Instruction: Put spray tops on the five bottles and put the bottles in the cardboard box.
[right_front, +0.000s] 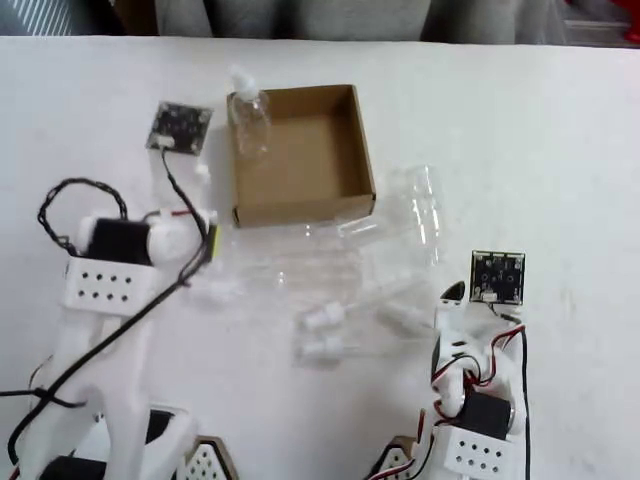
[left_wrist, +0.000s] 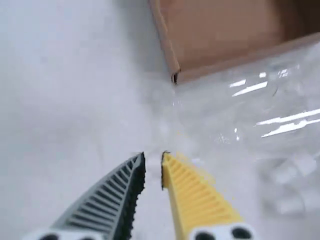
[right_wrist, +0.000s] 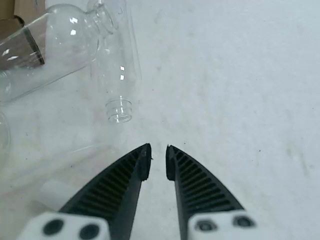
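The cardboard box (right_front: 300, 155) stands open at mid-table. A clear bottle with a spray top (right_front: 248, 115) is at its far left corner. Several clear bottles without tops lie right of the box (right_front: 425, 205) and in front of it (right_front: 330, 262). White spray tops (right_front: 325, 318) lie loose nearer the arms. My left gripper (right_front: 211, 245) (left_wrist: 153, 162) hovers over the table by the box's near left corner (left_wrist: 172, 75), slightly open and empty. My right gripper (right_front: 452, 293) (right_wrist: 158, 152) is slightly open and empty, just short of an open bottle neck (right_wrist: 120, 110).
A small black board (right_front: 181, 125) with a cable is the left arm's wrist camera, and another (right_front: 498, 277) is the right arm's. A second bottle (right_wrist: 50, 45) lies against the box beyond the right gripper. A spray top (right_wrist: 50, 192) rests beside the right fingers.
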